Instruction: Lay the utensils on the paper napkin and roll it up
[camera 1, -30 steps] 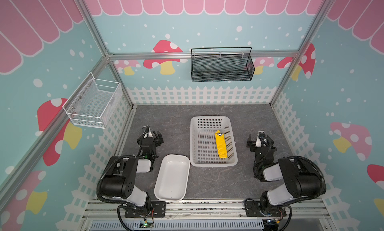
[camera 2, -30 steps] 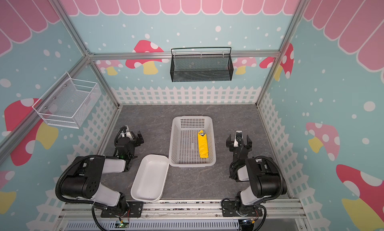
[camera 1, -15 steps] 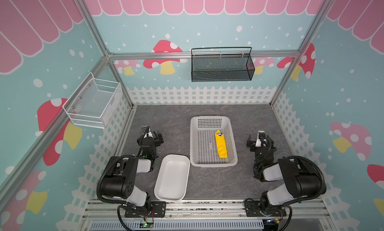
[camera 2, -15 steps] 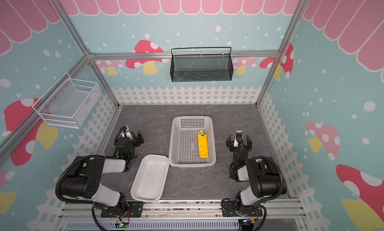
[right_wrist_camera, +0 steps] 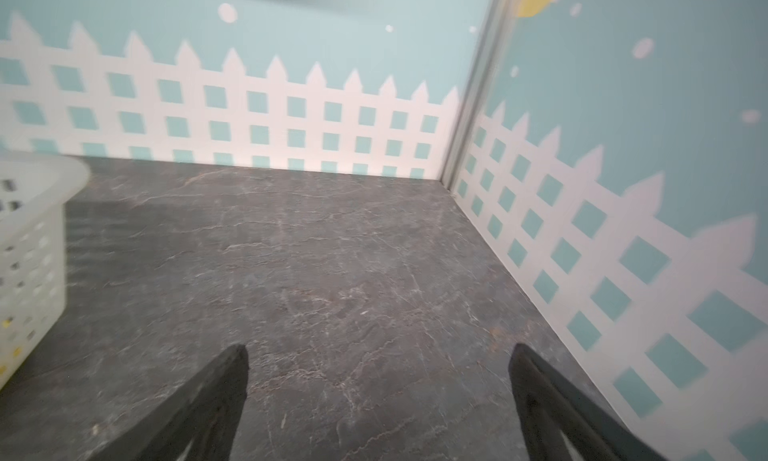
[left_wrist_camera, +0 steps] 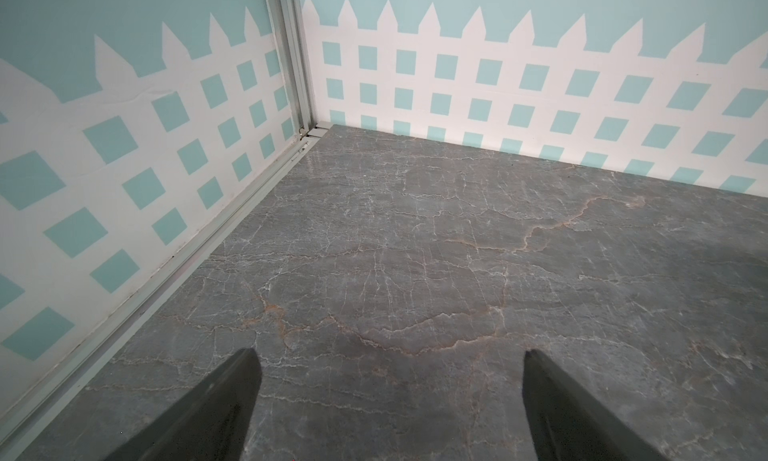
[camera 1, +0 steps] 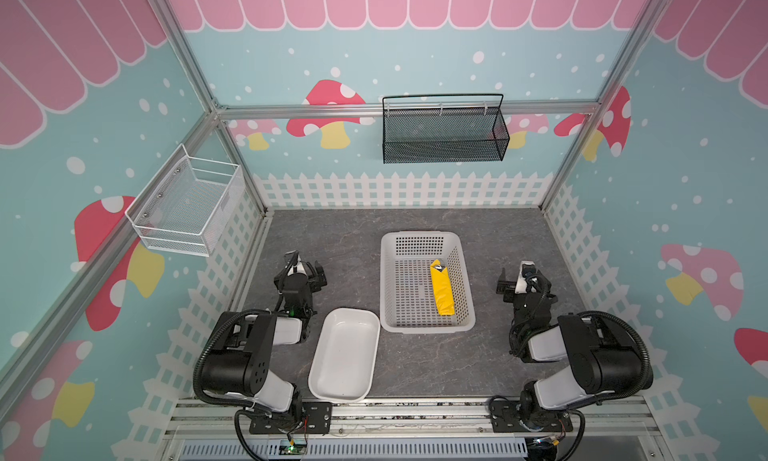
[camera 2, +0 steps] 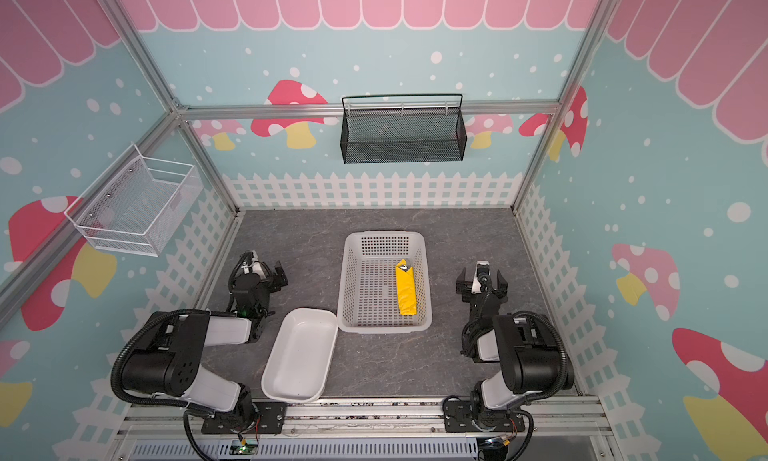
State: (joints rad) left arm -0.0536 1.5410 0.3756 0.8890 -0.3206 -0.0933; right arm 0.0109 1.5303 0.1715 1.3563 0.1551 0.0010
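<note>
The paper napkin (camera 1: 441, 288) (camera 2: 406, 288) is a bright yellow roll lying lengthwise inside the white perforated basket (camera 1: 428, 328) (camera 2: 384, 328), near its right wall. At the roll's far end a small shiny bit of the utensils (camera 1: 440, 268) (camera 2: 405, 265) peeks out; the rest is hidden in the paper. My left gripper (camera 1: 305, 265) (camera 2: 266, 268) (left_wrist_camera: 390, 359) rests low over the floor left of the basket, open and empty. Right of the basket, my right gripper (camera 1: 521, 282) (camera 2: 481, 281) (right_wrist_camera: 378, 355) is also open with only bare floor between its fingers.
A white oblong tray (camera 1: 345, 355) (camera 2: 299, 355) lies at the front, touching the basket's near left corner. A black mesh basket (camera 1: 442, 130) hangs on the back wall and a white wire basket (camera 1: 187, 205) on the left wall. The basket's corner (right_wrist_camera: 33, 180) shows in the right wrist view.
</note>
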